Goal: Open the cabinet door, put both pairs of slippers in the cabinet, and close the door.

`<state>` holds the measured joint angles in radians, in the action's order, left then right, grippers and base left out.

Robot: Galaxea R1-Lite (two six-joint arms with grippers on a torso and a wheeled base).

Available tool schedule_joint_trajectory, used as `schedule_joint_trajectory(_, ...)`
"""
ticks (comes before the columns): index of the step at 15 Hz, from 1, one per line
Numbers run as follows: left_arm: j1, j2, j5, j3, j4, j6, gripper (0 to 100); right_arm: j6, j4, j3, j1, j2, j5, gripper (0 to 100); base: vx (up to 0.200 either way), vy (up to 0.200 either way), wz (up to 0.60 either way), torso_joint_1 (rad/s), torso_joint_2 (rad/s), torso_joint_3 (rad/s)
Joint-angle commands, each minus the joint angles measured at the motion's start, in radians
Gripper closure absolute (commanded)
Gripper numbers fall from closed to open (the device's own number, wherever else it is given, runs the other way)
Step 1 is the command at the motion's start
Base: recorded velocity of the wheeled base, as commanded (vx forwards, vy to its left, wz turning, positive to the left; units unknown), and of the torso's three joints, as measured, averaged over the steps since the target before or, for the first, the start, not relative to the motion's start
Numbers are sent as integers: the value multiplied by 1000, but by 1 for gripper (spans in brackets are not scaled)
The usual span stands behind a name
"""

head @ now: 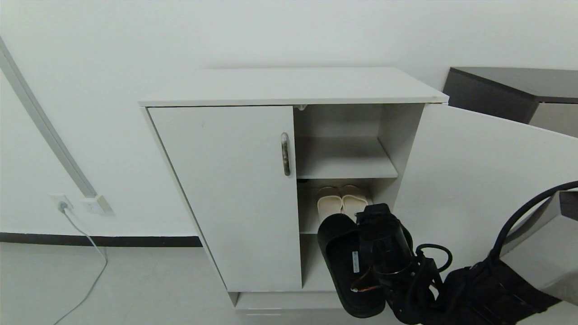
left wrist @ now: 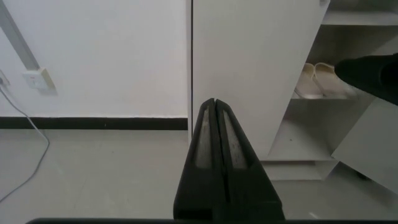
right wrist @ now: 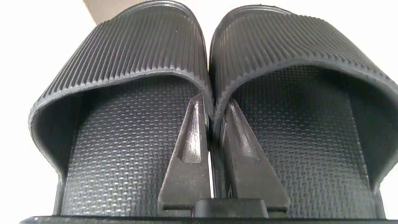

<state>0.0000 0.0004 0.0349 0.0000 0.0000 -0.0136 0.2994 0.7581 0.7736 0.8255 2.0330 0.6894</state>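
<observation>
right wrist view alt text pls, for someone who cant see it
The right tool is shut on a pair of black ribbed rubber slippers, pinching their two inner edges together. The slippers lie side by side, ribbed straps arching over textured footbeds.

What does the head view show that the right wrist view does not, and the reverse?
Only the head view: the white cabinet, its left door shut, right door open, cream slippers on a shelf inside, and a wall socket. Only the right wrist view: the ribbed straps and textured footbeds of the black slippers, with the right tool pinching their inner edges together. Both: the black slippers held by the right tool.
</observation>
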Motion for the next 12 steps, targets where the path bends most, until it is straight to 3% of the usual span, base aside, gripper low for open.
schedule_joint_trajectory(1, 0, 1, 0, 0, 0, 0, 100, 9, -14, 29, -14, 3, 12, 100, 0, 0, 0, 0, 0, 0)
schedule_joint_trajectory(12, 0, 1, 0, 0, 0, 0, 100, -22, -95, 168, -14, -63, 71, 100, 0, 0, 0, 0, 0, 0)
